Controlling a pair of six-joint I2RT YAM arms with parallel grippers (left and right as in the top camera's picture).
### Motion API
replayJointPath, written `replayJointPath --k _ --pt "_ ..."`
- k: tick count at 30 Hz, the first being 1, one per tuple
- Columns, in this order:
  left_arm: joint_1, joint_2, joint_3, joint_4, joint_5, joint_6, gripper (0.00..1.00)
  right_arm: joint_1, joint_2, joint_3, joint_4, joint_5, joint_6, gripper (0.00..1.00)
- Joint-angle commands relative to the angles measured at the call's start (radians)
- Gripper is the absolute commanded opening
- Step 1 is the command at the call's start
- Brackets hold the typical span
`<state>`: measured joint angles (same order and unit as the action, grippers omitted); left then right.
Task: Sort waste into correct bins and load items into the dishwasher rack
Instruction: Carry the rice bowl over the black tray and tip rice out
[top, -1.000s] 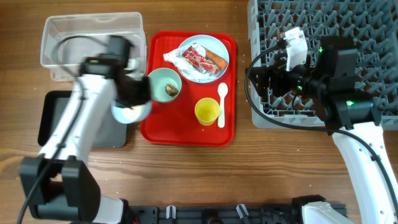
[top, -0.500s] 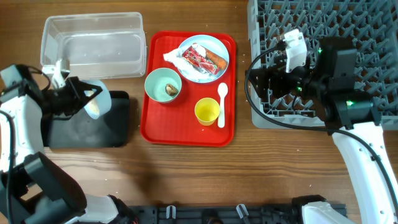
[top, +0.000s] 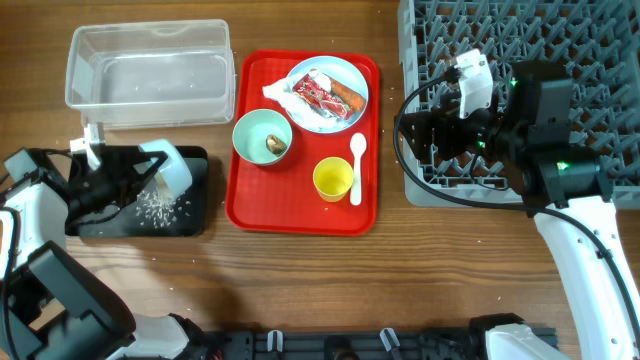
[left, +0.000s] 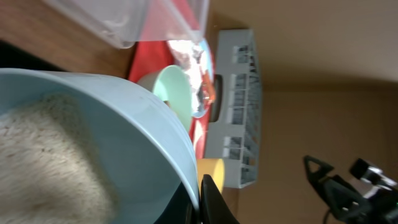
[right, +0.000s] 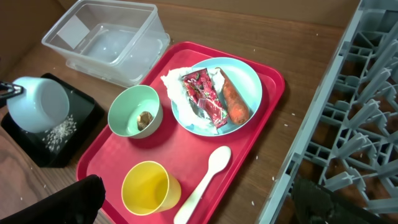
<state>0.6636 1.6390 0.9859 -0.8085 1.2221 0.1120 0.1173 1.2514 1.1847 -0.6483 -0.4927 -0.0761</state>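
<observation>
With the left gripper (top: 128, 180) clamped on the rim of the blue bowl (top: 170, 168) over the black tray (top: 192, 222), tip slowly to drop the rice (left: 43, 155) inside among the spilled grains (top: 155, 205), never onto the table (top: 300, 280).

No words, brands or numbers can be read anywhere. The red wrapper (right: 203, 93) on the plate (right: 249, 79) carries pale and dark print, but it is too small and crumpled to make out.
</observation>
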Motion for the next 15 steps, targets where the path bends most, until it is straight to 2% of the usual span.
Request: replayJointPath --k 1,4,7,15 --pt "0.025 0.014 -0.005 0.007 0.175 0.015 0.04 0.001 0.008 0.018 -0.002 0.005 0.009 1.0" --pt "0.042 0.031 -0.005 0.008 0.256 0.011 0.04 0.002 0.008 0.018 -0.004 0.006 0.008 1.0" --pt "0.058 0.032 -0.005 0.008 0.354 -0.056 0.04 0.001 0.008 0.018 -0.005 0.006 0.008 1.0" --pt "0.06 0.032 -0.005 0.013 0.354 -0.194 0.04 0.001 0.008 0.018 -0.005 0.037 -0.001 1.0"
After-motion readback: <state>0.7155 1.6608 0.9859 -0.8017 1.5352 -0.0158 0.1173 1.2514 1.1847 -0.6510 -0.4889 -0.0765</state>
